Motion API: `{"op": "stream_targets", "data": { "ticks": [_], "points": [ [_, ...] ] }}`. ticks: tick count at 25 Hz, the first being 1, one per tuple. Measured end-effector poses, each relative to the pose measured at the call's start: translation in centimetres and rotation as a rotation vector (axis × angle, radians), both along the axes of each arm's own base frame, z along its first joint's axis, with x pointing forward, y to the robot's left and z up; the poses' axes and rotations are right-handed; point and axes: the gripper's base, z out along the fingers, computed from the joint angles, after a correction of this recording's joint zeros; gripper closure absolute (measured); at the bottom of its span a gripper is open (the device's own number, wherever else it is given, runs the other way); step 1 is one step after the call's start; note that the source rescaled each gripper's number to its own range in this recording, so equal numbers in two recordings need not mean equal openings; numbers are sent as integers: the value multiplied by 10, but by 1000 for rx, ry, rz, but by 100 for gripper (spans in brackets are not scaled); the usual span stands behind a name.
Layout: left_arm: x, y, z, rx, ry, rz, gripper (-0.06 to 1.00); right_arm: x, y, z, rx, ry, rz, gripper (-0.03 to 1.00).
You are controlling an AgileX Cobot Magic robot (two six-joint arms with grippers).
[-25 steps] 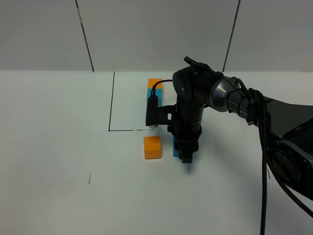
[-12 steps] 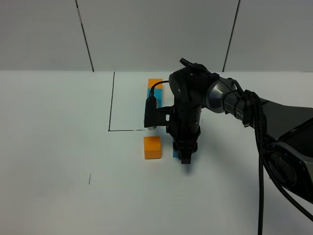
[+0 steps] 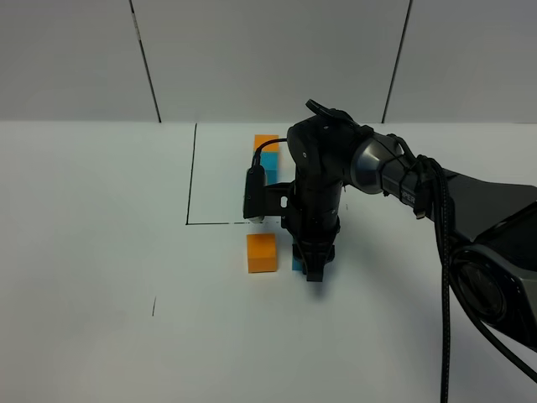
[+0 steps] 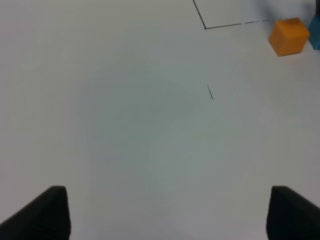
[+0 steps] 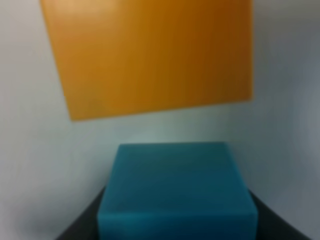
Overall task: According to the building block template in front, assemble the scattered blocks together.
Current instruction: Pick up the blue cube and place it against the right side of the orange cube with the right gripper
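The building block template, an orange cube (image 3: 266, 143) touching a cyan-blue cube (image 3: 268, 161), lies at the back inside the drawn box. Of the scattered blocks, the orange one (image 3: 262, 252) (image 4: 289, 36) (image 5: 150, 55) sits just in front of the box line. The blue one (image 3: 296, 259) (image 5: 175, 190) is a small gap to its right, mostly hidden in the high view by my right gripper (image 3: 315, 273). That gripper is shut on the blue block, pointing down. My left gripper (image 4: 165, 215) is open over bare table, well left of the blocks.
A thin black line (image 3: 191, 185) marks a box on the white table (image 3: 101, 252). A short tick mark (image 3: 153, 307) (image 4: 210, 92) lies front left. The right arm and its cable (image 3: 445, 252) stretch in from the right edge.
The right gripper has slid a little to the left with the blue block between its fingers, narrowing the gap to the orange block. The left gripper has not moved.
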Motion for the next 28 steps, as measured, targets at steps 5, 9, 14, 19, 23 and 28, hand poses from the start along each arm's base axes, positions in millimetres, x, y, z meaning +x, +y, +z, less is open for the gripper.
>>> {"op": "stream_targets", "data": {
  "ticks": [5,9,14,19,23,28],
  "points": [
    [0,0,0,0,0,0,26,-1,3,-1,5,-3,6,97],
    [0,0,0,0,0,0,26,-1,4,-1,6,-5,8,97],
    [0,0,0,0,0,0,26,-2,7,-1,9,-11,14,97],
    [0,0,0,0,0,0,26,-2,9,-1,13,-18,20,97],
    [0,0,0,0,0,0,26,-2,9,-2,12,-17,22,97],
    [0,0,0,0,0,0,26,-3,10,-1,14,-20,29,97]
  ]
}}
